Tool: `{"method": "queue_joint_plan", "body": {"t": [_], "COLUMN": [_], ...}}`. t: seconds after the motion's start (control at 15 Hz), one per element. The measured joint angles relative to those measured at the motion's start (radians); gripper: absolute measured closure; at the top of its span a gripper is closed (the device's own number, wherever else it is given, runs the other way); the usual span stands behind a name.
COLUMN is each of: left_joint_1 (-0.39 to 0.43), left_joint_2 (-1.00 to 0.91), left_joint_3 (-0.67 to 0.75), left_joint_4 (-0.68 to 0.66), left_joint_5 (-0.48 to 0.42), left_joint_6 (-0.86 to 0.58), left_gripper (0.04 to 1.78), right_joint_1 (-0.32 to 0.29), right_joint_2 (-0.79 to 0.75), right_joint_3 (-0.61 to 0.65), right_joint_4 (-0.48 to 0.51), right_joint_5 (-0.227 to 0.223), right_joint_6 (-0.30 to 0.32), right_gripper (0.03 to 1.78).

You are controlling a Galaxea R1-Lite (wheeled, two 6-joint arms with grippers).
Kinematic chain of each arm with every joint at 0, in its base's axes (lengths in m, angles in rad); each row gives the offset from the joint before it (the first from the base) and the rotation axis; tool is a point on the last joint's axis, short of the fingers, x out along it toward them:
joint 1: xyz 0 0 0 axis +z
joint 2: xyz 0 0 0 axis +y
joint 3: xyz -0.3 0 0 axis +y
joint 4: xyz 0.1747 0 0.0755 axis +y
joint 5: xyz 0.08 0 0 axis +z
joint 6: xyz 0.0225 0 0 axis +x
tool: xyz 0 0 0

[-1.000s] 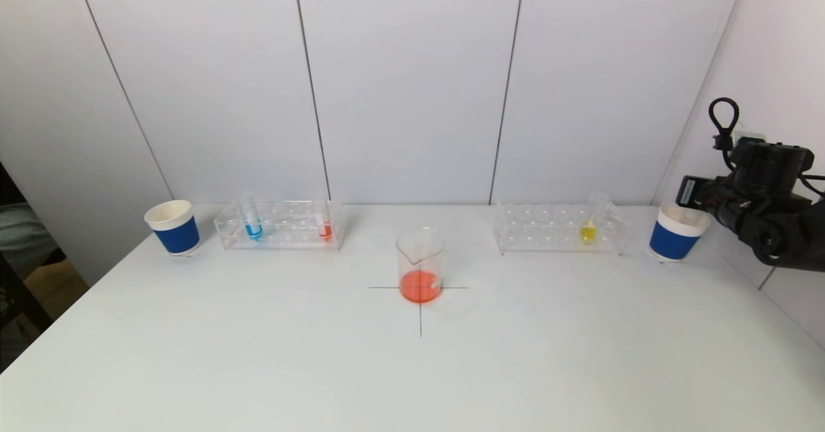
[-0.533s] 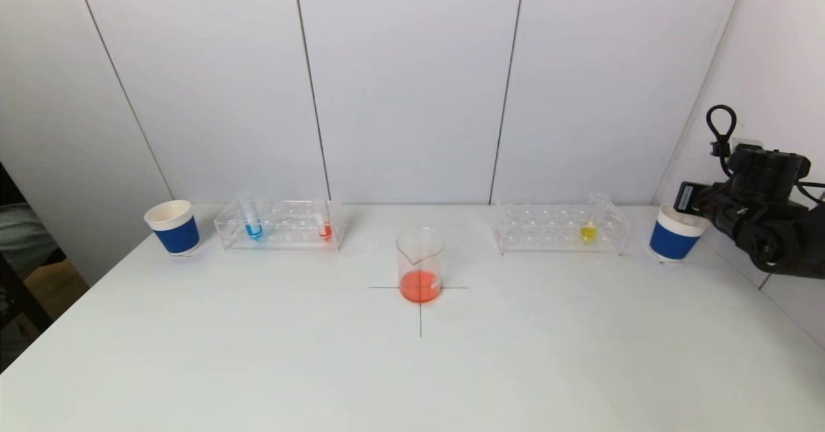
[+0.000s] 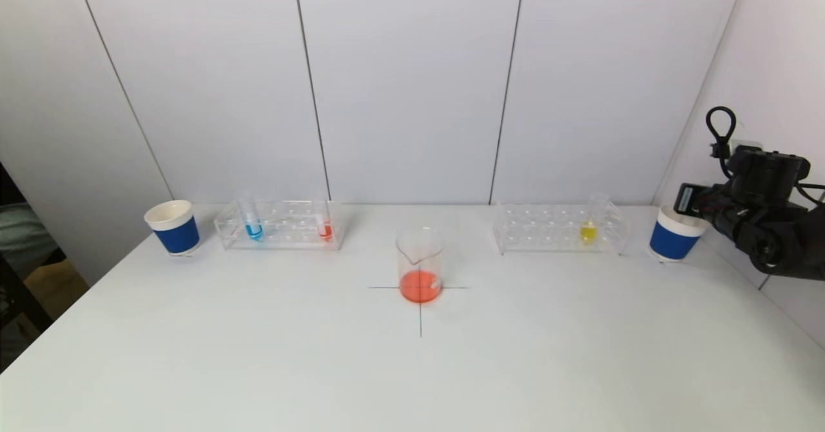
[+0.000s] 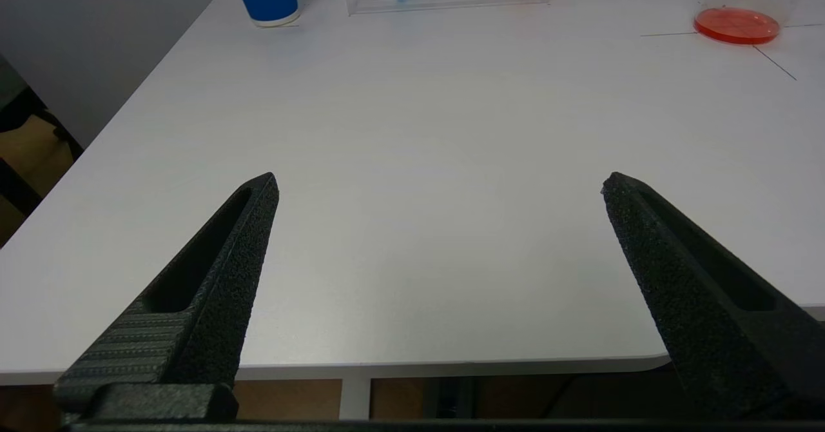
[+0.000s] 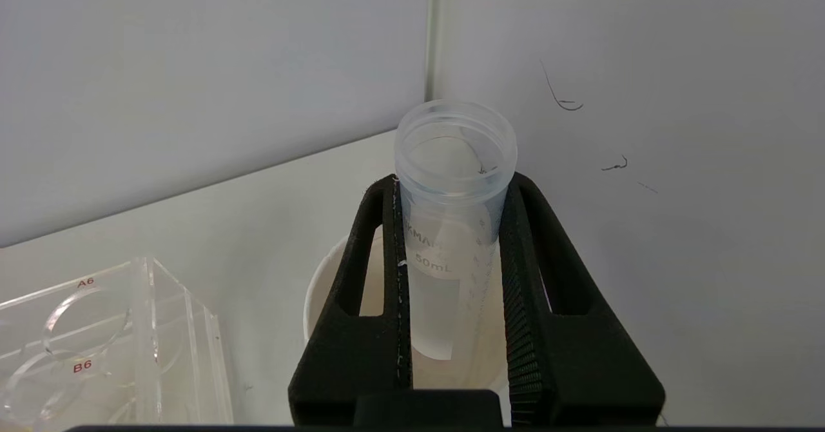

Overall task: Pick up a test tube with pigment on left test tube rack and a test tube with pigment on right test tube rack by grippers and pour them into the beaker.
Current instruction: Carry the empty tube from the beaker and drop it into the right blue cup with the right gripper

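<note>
Right gripper [image 5: 451, 180] clamped on an empty clear test tube [image 5: 454, 225] — printed "50mL", with partial lettering "XMA" above it — held with its lower end inside the right blue-banded paper cup [image 3: 675, 233] at the table's [image 3: 412, 367] far right. Right test tube rack [image 5: 97, 342] cells marked "A6" and "B6"; one yellow tube [image 3: 588, 224] stands in it. Left test tube rack [image 3: 280, 225] holds a blue tube [image 3: 251, 220] and a red tube [image 3: 325, 225]. Beaker [image 3: 420, 265] on the cross mark, orange-red liquid inside. Left gripper [image 4: 438, 184] — jaws spread wide, holding nothing, near the table's front edge.
</note>
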Motion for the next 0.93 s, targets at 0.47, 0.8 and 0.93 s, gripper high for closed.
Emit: {"method": "queue_joint_plan", "body": {"t": [0.47,0.8,0.93], "left_joint_1": [0.000,0.000,0.000], "left_joint_2": [0.000,0.000,0.000], "left_joint_3": [0.000,0.000,0.000], "left_joint_4": [0.000,0.000,0.000], "left_joint_5": [-0.001,0.000,0.000], "left_joint_6": [0.000,0.000,0.000], "left_gripper": [0.06,0.06,0.06], "right_joint_1": [0.000,0.000,0.000], "right_joint_2": [-0.005,-0.008,-0.010], "right_joint_3": [0.000,0.007,0.007], "right_joint_4": [-0.003,-0.005,-0.005], "right_joint_5": [0.000,0.000,0.000], "right_joint_6": [0.002,0.000,-0.002], "right_gripper": [1.35,1.26,1.09]}}
